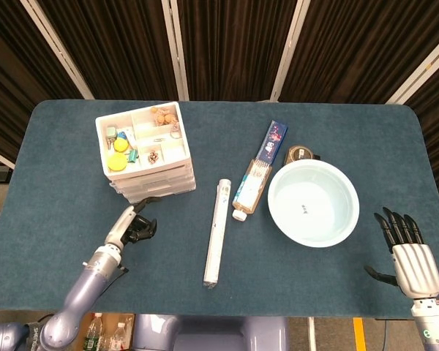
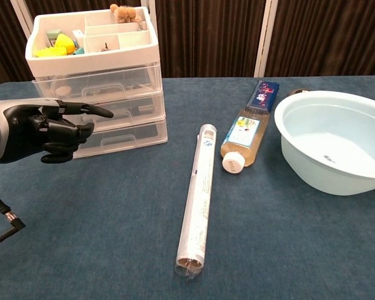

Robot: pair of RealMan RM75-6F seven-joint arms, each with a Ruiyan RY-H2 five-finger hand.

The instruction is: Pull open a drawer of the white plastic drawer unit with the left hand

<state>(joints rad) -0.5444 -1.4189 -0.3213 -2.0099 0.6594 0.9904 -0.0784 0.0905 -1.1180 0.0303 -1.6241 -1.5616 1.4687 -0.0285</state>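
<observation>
The white plastic drawer unit [image 1: 145,157] stands at the table's back left, its top tray filled with small items. Its three clear drawers [image 2: 100,106] sit pushed in. My left hand [image 1: 132,225] hovers just in front of the unit, nearer me. The left hand [image 2: 42,130] has its fingers curled in with one pointing at the drawer fronts, and it holds nothing. My right hand [image 1: 405,252] hovers over the table's front right corner with its fingers spread and empty.
A long clear tube [image 1: 216,232] lies in the middle of the table. Beside it are a capped bottle [image 1: 250,186] and a blue box [image 1: 273,140]. A pale blue basin [image 1: 314,219] sits to the right, with a small jar [image 1: 301,153] behind it.
</observation>
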